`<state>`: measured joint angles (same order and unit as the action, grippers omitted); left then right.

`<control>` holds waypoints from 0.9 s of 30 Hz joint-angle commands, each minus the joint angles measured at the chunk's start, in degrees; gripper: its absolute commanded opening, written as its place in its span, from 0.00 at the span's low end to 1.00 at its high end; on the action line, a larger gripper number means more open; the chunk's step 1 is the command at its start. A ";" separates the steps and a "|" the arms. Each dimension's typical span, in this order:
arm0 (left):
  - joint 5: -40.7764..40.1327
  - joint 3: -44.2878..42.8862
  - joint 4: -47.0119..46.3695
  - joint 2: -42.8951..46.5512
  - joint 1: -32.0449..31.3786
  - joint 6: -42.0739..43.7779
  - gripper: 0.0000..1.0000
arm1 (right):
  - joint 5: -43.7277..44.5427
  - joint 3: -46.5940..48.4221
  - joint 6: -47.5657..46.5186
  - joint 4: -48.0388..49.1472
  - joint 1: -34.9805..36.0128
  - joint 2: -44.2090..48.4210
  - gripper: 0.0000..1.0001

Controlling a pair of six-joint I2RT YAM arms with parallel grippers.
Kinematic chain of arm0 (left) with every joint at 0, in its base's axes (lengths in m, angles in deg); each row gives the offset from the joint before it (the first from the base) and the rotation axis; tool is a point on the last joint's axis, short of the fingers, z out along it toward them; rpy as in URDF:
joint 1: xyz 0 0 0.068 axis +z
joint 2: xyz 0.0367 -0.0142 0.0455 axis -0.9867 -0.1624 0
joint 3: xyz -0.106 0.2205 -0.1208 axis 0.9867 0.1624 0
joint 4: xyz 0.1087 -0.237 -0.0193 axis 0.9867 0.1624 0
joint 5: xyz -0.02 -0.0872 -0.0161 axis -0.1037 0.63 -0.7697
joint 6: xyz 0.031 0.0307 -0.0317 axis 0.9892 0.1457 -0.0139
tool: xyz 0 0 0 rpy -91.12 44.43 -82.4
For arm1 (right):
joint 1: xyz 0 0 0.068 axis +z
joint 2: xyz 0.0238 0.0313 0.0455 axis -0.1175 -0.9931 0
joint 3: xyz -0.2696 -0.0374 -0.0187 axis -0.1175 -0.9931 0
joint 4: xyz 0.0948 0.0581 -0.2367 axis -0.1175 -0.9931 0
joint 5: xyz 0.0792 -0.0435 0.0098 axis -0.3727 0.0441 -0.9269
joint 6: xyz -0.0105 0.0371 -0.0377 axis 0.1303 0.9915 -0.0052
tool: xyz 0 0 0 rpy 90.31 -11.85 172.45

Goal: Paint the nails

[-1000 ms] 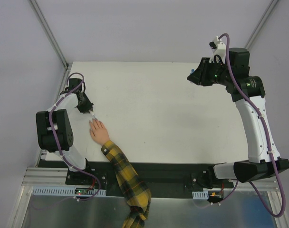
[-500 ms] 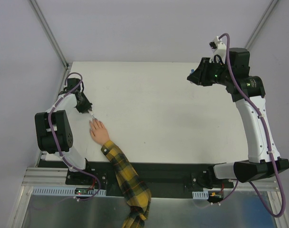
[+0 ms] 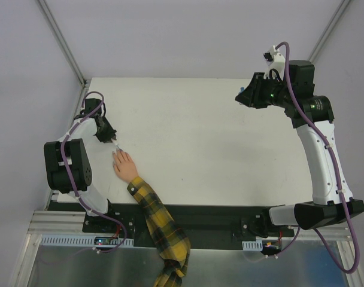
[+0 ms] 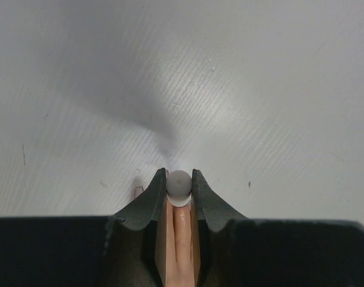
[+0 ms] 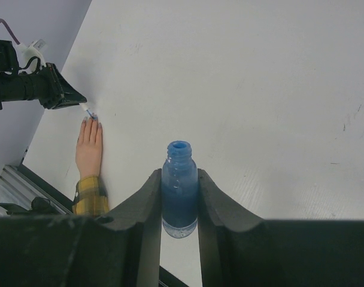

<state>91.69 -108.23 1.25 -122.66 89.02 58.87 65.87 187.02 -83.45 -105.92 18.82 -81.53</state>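
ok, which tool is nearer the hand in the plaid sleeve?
Left. The left tool sits just beyond the fingertips of the hand, its brush tip at them. The right tool is raised far across the table, gripping a blue bottle.

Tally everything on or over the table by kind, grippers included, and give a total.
Grippers: 2 (left gripper, right gripper)
Bottle, blue, open: 1
Brush: 1
Hand with plaid sleeve: 1
Total: 5
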 commanded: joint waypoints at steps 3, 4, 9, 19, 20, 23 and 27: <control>0.31 -1.14 0.09 -0.27 0.43 0.18 0.00 | -1.28 1.29 0.83 1.56 -0.39 0.39 0.01; 0.23 -1.22 0.09 -0.45 0.43 0.27 0.00 | -1.28 1.28 0.83 1.56 -0.56 0.30 0.00; -0.48 -1.75 0.09 -1.15 0.43 0.44 0.00 | -1.45 1.28 0.91 1.64 -0.56 0.22 0.00; -0.48 -4.56 0.17 -3.17 0.52 1.50 0.00 | -1.45 1.11 0.92 1.73 -0.74 0.30 0.00; -0.39 -4.56 0.18 -3.17 0.52 1.58 0.00 | -1.45 1.02 1.00 1.64 -0.74 0.22 0.00; 0.22 -4.48 0.17 -3.35 0.52 1.50 0.00 | -1.45 0.93 1.00 1.64 -0.83 0.22 0.00; 0.57 -4.30 0.18 -3.35 0.52 1.41 0.00 | -1.63 0.93 1.09 1.64 -0.91 0.13 0.00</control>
<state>91.65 -110.92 1.21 -125.48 89.02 59.17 65.74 187.02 -83.25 -105.92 18.28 -81.60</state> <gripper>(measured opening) 0.124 0.267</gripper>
